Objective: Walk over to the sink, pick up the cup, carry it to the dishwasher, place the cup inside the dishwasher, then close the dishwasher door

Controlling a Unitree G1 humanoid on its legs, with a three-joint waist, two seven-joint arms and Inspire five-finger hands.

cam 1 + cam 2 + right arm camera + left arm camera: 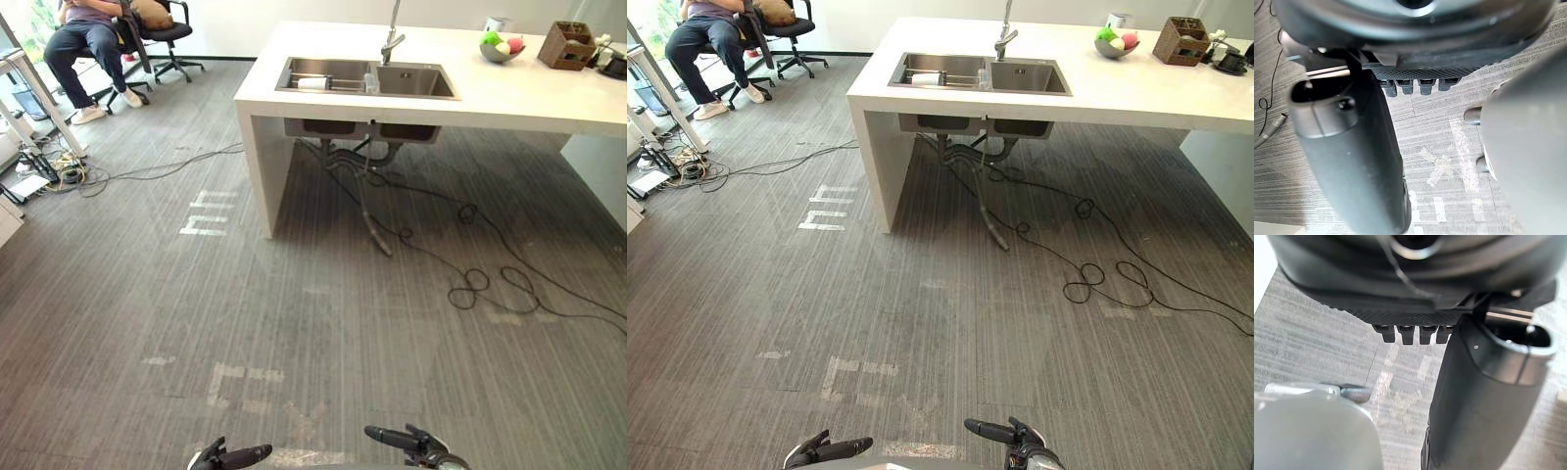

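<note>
Left eye view, left hand (235, 456), right hand (416, 446) both straight-fingered, one cup (313, 83) in sink (419, 82)

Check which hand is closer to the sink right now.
Right, slightly. The sink lies far ahead, almost straight in front of the right hand; the left hand is just as far back but offset further to the left.

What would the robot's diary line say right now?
stage: approach | steel double sink: ahead, across grey floor | left hand: open, empty | right hand: open, empty
</note>
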